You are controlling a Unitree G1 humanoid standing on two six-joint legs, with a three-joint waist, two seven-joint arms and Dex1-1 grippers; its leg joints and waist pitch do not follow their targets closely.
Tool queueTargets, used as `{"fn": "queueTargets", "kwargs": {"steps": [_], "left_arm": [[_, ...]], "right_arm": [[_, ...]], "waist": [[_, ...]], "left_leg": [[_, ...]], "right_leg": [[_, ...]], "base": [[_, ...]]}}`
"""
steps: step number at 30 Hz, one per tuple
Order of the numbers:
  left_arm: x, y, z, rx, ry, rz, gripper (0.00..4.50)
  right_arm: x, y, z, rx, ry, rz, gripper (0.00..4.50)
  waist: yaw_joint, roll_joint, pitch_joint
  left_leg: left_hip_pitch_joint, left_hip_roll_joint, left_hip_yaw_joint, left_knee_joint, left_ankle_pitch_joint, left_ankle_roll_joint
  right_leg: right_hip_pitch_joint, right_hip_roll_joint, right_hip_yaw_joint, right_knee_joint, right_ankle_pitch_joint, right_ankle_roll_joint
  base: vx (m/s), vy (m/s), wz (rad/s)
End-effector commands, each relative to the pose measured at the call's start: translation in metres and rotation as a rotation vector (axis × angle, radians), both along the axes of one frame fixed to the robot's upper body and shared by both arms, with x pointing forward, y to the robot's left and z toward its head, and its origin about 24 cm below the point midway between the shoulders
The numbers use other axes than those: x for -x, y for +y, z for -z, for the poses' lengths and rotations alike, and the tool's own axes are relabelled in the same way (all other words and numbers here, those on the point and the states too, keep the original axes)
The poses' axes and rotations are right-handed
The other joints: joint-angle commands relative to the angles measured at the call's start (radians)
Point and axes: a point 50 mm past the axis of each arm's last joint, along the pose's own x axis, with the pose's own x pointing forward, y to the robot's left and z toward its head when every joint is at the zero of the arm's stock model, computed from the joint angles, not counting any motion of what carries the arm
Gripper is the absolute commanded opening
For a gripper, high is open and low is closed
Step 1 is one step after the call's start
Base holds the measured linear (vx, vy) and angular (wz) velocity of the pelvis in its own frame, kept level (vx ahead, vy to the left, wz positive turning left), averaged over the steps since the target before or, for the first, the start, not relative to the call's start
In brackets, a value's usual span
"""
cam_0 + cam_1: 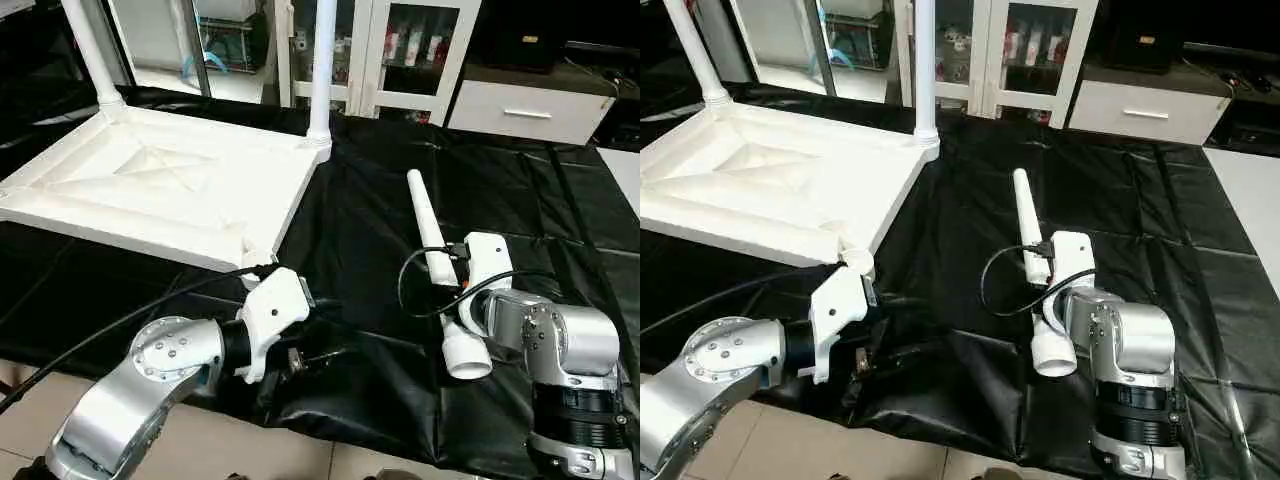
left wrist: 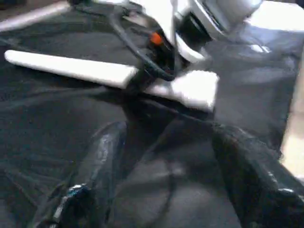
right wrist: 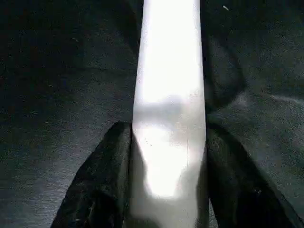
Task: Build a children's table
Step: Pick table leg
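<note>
While my right gripper (image 3: 166, 199) straddles the loose leg (image 1: 438, 262), its two black fingers (image 3: 102, 180) sit against either side of the white tube; I judge that a pinch on the leg, though it lies flat on the black cover (image 1: 520, 190), not lifted. Grip falls near the wide open end, which faces the near table edge. Long axis runs away from me, narrow tip pointing toward the cabinets (image 1: 400, 50).

Left gripper (image 2: 166, 190): fingers spread, nothing between them, low over the black cover near the front edge, aimed across at the leg.

Tabletop (image 1: 170, 180) lies upside down at far left, X-ribs up. Two legs already stand in its far corner sockets (image 1: 318, 140). Near corner socket (image 1: 858, 262) is empty and sits just beside my left wrist.

Key relation: that socket lies left of the leg. Right arm is on the leg; left arm is nearer the socket. Leg must tip upright, wide end down, I judge.
</note>
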Motion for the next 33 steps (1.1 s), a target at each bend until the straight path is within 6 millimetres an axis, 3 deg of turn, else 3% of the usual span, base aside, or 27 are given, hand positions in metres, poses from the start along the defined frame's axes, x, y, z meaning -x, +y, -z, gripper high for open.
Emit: {"fn": "queueTargets", "kwargs": {"steps": [1, 2, 3, 5, 7, 8, 12, 13, 14, 15, 16, 17, 18, 19, 20, 22, 25, 27, 29, 30, 31, 32, 33], "left_arm": [[-0.006, 0.004, -0.003, 0.024, -0.018, -0.043, 3.75], [-0.008, 0.005, -0.005, 0.031, -0.025, -0.059, 3.85], [-0.013, 0.010, -0.008, 0.057, -0.042, -0.131, 3.85], [-0.023, 0.014, -0.012, 0.078, -0.073, -0.234, 4.01], [-0.032, 0.016, -0.018, 0.104, -0.114, -0.298, 4.12], [-0.032, 0.014, -0.026, 0.169, -0.107, -0.281, 4.22], [-0.043, 0.014, -0.038, 0.244, -0.065, -0.335, 4.30], [-0.052, 0.013, -0.041, 0.256, -0.044, -0.372, 4.30], [-0.057, 0.012, -0.043, 0.264, -0.030, -0.394, 4.30], [-0.063, 0.006, -0.049, 0.348, 0.011, -0.383, 4.30], [-0.066, 0.002, -0.053, 0.409, 0.040, -0.369, 4.30], [-0.069, -0.002, -0.060, 0.457, 0.066, -0.358, 4.30], [-0.074, -0.006, -0.067, 0.505, 0.095, -0.350, 4.30], [-0.076, -0.009, -0.072, 0.542, 0.118, -0.345, 4.30], [-0.081, -0.014, -0.082, 0.625, 0.174, -0.330, 4.30], [-0.084, -0.017, -0.088, 0.664, 0.200, -0.316, 4.30], [-0.087, -0.022, -0.095, 0.681, 0.227, -0.280, 4.30], [-0.085, -0.028, -0.104, 0.699, 0.254, -0.211, 4.30], [-0.083, -0.031, -0.107, 0.713, 0.268, -0.164, 4.30], [-0.081, -0.033, -0.109, 0.722, 0.281, -0.134, 4.30], [-0.080, -0.035, -0.109, 0.715, 0.289, -0.122, 4.30], [-0.080, -0.036, -0.108, 0.691, 0.300, -0.119, 4.30], [-0.080, -0.035, -0.108, 0.680, 0.310, -0.130, 4.30]], "right_arm": [[-0.001, -0.003, -0.011, -0.030, -0.082, 0.005, 1.81], [0.000, -0.003, -0.014, -0.042, -0.099, 0.004, 1.81], [0.001, -0.003, -0.020, -0.067, -0.145, -0.002, 1.81], [0.000, -0.008, -0.030, -0.118, -0.220, 0.001, 1.81], [0.000, -0.011, -0.039, -0.199, -0.292, 0.005, 1.81], [0.001, -0.007, -0.046, -0.282, -0.337, -0.030, 1.81], [0.006, 0.005, -0.064, -0.476, -0.420, -0.147, 1.81], [0.009, 0.010, -0.072, -0.540, -0.447, -0.227, 1.81], [0.012, 0.014, -0.077, -0.578, -0.465, -0.281, 1.81], [0.015, 0.017, -0.083, -0.639, -0.490, -0.354, 1.81], [0.017, 0.018, -0.087, -0.676, -0.505, -0.396, 1.81], [0.017, 0.020, -0.090, -0.712, -0.511, -0.427, 1.81], [0.017, 0.021, -0.093, -0.745, -0.518, -0.458, 1.81], [0.018, 0.023, -0.094, -0.760, -0.523, -0.478, 1.81], [0.019, 0.025, -0.096, -0.785, -0.536, -0.519, 1.81], [0.020, 0.027, -0.098, -0.792, -0.541, -0.541, 1.81], [0.022, 0.032, -0.101, -0.812, -0.549, -0.574, 1.81], [0.025, 0.037, -0.102, -0.823, -0.551, -0.607, 1.81], [0.026, 0.039, -0.101, -0.819, -0.545, -0.623, 1.81], [0.026, 0.040, -0.099, -0.814, -0.539, -0.634, 1.81], [0.027, 0.040, -0.098, -0.799, -0.534, -0.636, 1.81], [0.028, 0.043, -0.098, -0.789, -0.531, -0.645, 1.81], [0.028, 0.047, -0.098, -0.775, -0.532, -0.661, 1.81]], "waist": [[0.001, -0.013, -0.057], [0.006, 0.005, -0.057], [0.003, 0.005, -0.056], [0.004, -0.006, -0.057], [0.005, -0.009, -0.057], [0.005, -0.004, -0.057], [0.006, -0.014, -0.060], [0.008, -0.009, -0.059], [0.008, -0.012, -0.058], [0.002, -0.043, -0.059], [0.011, -0.042, -0.058], [0.017, -0.035, -0.059], [0.019, -0.029, -0.060], [0.020, -0.021, -0.062], [0.023, -0.020, -0.064], [0.028, -0.027, -0.064], [0.043, -0.026, -0.066], [0.046, -0.011, -0.068], [0.047, -0.015, -0.069], [0.051, -0.012, -0.068], [0.054, -0.023, -0.066], [0.055, -0.020, -0.065], [0.057, -0.007, -0.065]], "left_leg": [[-0.002, 0.026, 0.003, -0.085, -0.175, -0.042], [0.000, 0.026, 0.001, -0.086, -0.164, -0.043], [0.000, 0.026, 0.003, -0.085, -0.165, -0.044], [-0.003, 0.025, 0.002, -0.085, -0.160, -0.036], [-0.001, 0.025, 0.004, -0.084, -0.177, -0.026], [0.000, 0.025, 0.004, -0.083, -0.177, -0.022], [-0.005, 0.025, 0.004, -0.080, -0.134, -0.006], [-0.004, 0.021, 0.004, -0.079, -0.135, -0.001], [-0.005, 0.022, 0.002, -0.079, -0.135, 0.003], [-0.011, 0.020, 0.006, -0.077, -0.133, 0.011], [-0.010, 0.019, 0.005, -0.077, -0.138, 0.015], [-0.001, 0.024, 0.007, -0.073, -0.130, 0.018], [-0.007, 0.027, 0.003, -0.075, -0.102, 0.015], [-0.004, 0.025, 0.005, -0.072, -0.097, 0.007], [-0.009, 0.024, 0.002, -0.073, -0.079, 0.003], [-0.007, 0.025, 0.005, -0.071, -0.068, 0.008], [-0.007, 0.026, 0.004, -0.072, -0.029, 0.020], [-0.005, 0.026, 0.004, -0.070, -0.016, 0.017], [-0.005, 0.026, 0.003, -0.071, -0.015, 0.015], [-0.006, 0.026, 0.003, -0.071, -0.022, 0.012], [-0.007, 0.028, 0.003, -0.074, -0.037, 0.013], [-0.005, 0.028, 0.004, -0.074, -0.043, 0.012], [-0.005, 0.028, 0.002, -0.074, -0.045, 0.007]], "right_leg": [[0.045, -0.036, 0.039, -0.075, -0.224, -0.162], [0.044, -0.037, 0.040, -0.071, -0.215, -0.161], [0.043, -0.036, 0.040, -0.073, -0.206, -0.161], [0.048, -0.034, 0.038, -0.073, -0.186, -0.166], [0.045, -0.036, 0.040, -0.077, -0.215, -0.161], [0.046, -0.037, 0.040, -0.078, -0.221, -0.163], [0.049, -0.036, 0.038, -0.069, -0.176, -0.179], [0.049, -0.034, 0.037, -0.070, -0.181, -0.181], [0.050, -0.036, 0.036, -0.074, -0.194, -0.178], [0.056, -0.035, 0.036, -0.076, -0.208, -0.173], [0.055, -0.038, 0.034, -0.075, -0.247, -0.168], [0.046, -0.045, 0.036, -0.081, -0.273, -0.170], [0.049, -0.044, 0.034, -0.075, -0.245, -0.177], [0.044, -0.040, 0.033, -0.076, -0.210, -0.183], [0.052, -0.041, 0.032, -0.067, -0.164, -0.196], [0.051, -0.041, 0.033, -0.070, -0.131, -0.208], [0.056, -0.042, 0.032, -0.065, -0.087, -0.217], [0.056, -0.042, 0.031, -0.062, -0.063, -0.221], [0.059, -0.041, 0.030, -0.063, -0.036, -0.229], [0.060, -0.043, 0.030, -0.063, -0.039, -0.233], [0.063, -0.045, 0.030, -0.063, -0.062, -0.230], [0.060, -0.045, 0.030, -0.067, -0.086, -0.222], [0.059, -0.045, 0.030, -0.065, -0.092, -0.219]], "base": [[0.000, 0.000, 0.00], [0.000, 0.000, 0.00], [0.000, 0.000, 0.00], [0.000, 0.000, 0.00], [0.000, 0.000, 0.00], [0.000, 0.000, 0.00], [0.000, 0.000, 0.00], [0.000, 0.000, 0.00], [0.000, 0.000, 0.00], [0.000, 0.000, 0.00], [0.000, 0.000, 0.00], [0.000, 0.000, 0.00], [0.000, 0.000, 0.00], [0.000, 0.000, 0.00], [0.000, 0.000, 0.00], [0.000, 0.000, 0.00], [0.000, 0.000, 0.00], [0.000, 0.000, 0.00], [0.000, 0.000, 0.00], [0.000, 0.000, 0.00], [0.000, 0.000, 0.00], [0.000, 0.000, 0.00], [0.000, 0.000, 0.00]]}}
